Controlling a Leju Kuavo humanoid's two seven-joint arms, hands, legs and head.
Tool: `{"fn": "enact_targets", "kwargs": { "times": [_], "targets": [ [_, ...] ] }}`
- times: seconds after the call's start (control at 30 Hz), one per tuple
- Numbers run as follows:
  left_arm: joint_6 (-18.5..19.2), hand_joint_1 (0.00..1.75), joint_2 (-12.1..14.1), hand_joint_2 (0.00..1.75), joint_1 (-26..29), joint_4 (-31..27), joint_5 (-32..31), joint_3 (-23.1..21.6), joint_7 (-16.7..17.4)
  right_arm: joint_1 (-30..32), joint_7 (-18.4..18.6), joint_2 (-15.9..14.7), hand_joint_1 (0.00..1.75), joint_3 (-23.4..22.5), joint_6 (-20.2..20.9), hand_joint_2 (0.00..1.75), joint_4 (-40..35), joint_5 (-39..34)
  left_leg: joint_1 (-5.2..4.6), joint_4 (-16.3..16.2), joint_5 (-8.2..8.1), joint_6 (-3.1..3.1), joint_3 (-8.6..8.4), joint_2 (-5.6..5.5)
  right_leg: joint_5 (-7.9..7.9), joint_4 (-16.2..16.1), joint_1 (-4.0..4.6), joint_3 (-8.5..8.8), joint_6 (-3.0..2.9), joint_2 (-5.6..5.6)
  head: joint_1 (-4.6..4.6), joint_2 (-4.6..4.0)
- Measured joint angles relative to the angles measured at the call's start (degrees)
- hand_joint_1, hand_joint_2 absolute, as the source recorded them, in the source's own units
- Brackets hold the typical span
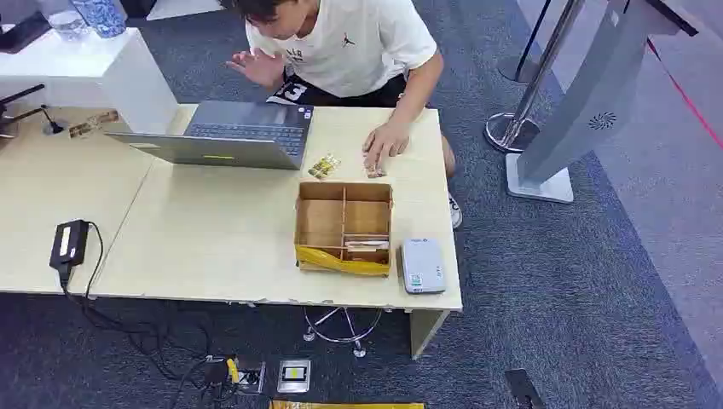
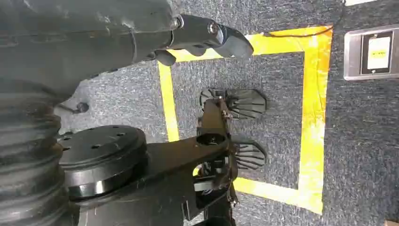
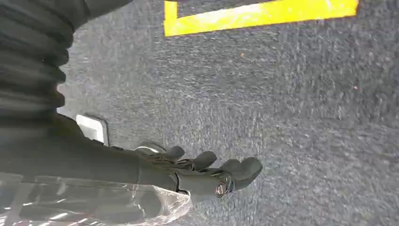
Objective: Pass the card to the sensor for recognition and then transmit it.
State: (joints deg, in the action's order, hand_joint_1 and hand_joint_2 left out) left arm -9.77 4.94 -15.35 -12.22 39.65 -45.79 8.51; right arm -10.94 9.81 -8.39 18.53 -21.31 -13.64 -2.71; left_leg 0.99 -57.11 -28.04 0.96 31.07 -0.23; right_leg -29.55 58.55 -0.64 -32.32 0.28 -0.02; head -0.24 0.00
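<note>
Grey carpet (image 1: 597,281) underfoot, yellow tape (image 2: 313,117) marking a square on it. Light wooden bench (image 1: 213,247) ahead.

Far left on the bench: black power brick (image 1: 70,243), cable trailing over the edge. Open grey laptop (image 1: 230,135) further along. Right of it, a divided cardboard box (image 1: 344,227) with yellow tape along the near side; a card (image 1: 367,245) lies in its near-right compartment. Small gold items (image 1: 323,166) just beyond the box. White sensor (image 1: 423,265) just beside the box, near the bench's right corner.

A person (image 1: 341,43) sits across, one hand (image 1: 385,145) on the bench.

Left robot hand (image 2: 207,37) hangs over the carpet, fingers loosely extended, holding nothing. Right robot hand (image 3: 202,172) likewise, fingers apart, empty.
</note>
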Motion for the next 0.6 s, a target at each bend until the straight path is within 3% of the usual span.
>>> {"fn": "enact_targets", "kwargs": {
  "times": [0.27,0.6],
  "targets": [
    [-0.57,0.0,0.0,1.75,1.09,0.07,-0.04,0.15,-1.27,0.42,-3.32,-0.33,0.0,-0.15,-3.51,1.75,0.24,-0.98,0.0,0.0,0.0,0.0,0.0,0.0,0.0,0.0,0.0,0.01,0.0,-0.01,0.0,0.0],
    [-0.53,0.0,0.0,1.75,1.4,0.09,-0.31,0.13,-1.66,0.53,-4.28,-0.46,0.0,-0.33,-4.52,1.75,0.37,-3.84,0.0,0.0,0.0,0.0,0.0,0.0,0.0,0.0,0.0,0.0,0.0,0.0,0.0,0.0]
  ]
}}
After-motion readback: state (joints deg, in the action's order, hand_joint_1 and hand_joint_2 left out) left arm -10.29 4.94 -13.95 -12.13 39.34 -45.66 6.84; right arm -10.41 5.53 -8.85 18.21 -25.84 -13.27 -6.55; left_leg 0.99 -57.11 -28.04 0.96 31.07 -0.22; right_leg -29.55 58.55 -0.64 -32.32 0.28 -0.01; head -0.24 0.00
